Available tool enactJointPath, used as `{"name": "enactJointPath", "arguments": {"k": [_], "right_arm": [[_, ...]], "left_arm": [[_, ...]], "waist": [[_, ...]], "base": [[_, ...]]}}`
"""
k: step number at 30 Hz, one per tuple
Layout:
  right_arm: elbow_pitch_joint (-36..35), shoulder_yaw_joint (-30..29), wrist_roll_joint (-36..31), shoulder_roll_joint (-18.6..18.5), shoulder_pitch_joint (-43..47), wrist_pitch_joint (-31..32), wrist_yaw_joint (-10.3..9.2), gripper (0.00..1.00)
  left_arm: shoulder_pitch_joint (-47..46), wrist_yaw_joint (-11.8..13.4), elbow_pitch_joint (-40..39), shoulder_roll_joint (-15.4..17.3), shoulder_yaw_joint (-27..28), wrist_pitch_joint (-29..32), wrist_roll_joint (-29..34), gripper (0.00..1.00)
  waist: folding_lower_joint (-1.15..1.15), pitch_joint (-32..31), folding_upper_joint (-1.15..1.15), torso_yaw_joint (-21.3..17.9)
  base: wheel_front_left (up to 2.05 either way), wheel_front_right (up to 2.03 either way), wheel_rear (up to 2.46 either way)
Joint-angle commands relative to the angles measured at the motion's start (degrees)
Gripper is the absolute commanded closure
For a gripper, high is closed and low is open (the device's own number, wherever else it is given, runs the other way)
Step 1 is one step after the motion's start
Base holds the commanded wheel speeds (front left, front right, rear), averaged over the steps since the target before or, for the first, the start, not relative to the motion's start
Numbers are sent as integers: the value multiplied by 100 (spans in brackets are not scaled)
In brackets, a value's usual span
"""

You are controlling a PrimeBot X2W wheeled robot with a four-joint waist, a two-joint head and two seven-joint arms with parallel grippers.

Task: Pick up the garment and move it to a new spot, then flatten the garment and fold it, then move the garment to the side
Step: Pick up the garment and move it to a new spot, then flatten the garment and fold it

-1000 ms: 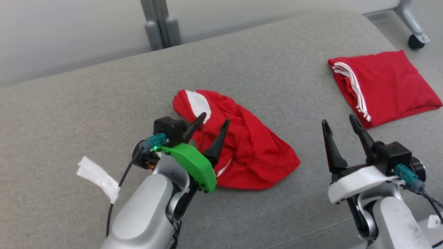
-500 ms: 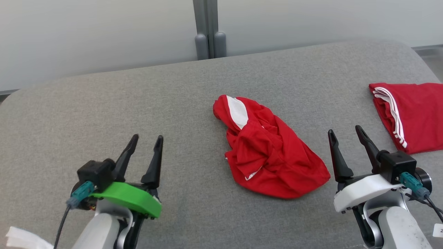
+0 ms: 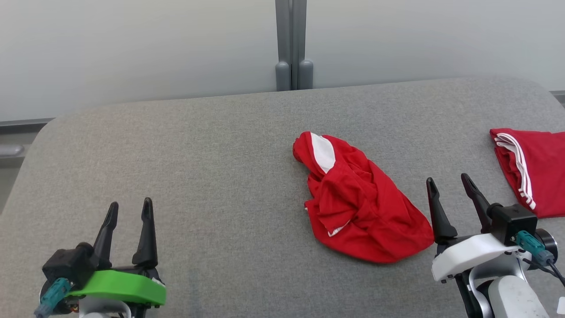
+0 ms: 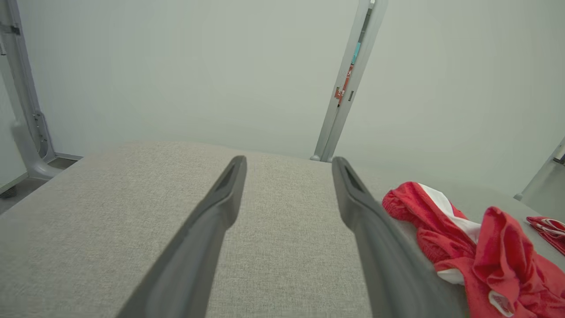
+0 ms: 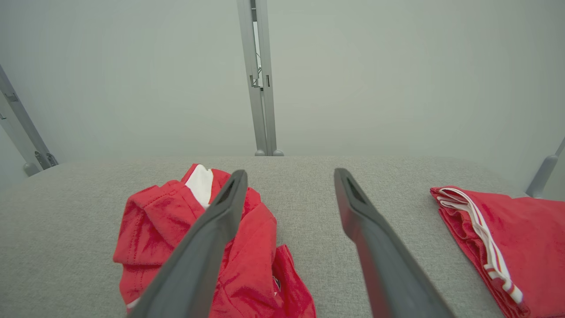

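Garment (image 3: 357, 207) lies in a crumpled heap near the middle of the grey padded top (image 3: 220, 154). The left gripper (image 3: 130, 204) has pulled back to the near left corner, wide and empty. The right gripper (image 3: 448, 180) waits just beside the heap, wide and empty too. Flattening looks like the next job.

Soft, even light is falling from overhead, casting faint shadows beneath the garment (image 3: 362, 212) on the grey cushion (image 3: 198, 154). The head view is rendering crisply. In both wrist views the near fingers (image 4: 194, 256) are blurring and the wall posts (image 4: 346, 88) are leaning toward the edges
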Motion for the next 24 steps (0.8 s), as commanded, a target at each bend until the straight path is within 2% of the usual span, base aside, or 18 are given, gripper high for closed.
{"name": "enactJointPath", "arguments": {"k": [1,13,24], "right_arm": [[3,-8,-45,22,85,15,-11,0],[56,35,-60,49,107,69,-11,0],[120,55,7,86,112,57,-11,0]], "left_arm": [[168,17,-30,9,59,-11,122,0],[533,-173,-108,-213,290,-13,434,0],[269,-295,-51,-243,326,-13,640,0]], "waist": [[0,-6,0,21],[0,40,0,97],[0,123,0,86]], "base": [[0,0,0],[0,0,0],[0,0,0]]}}
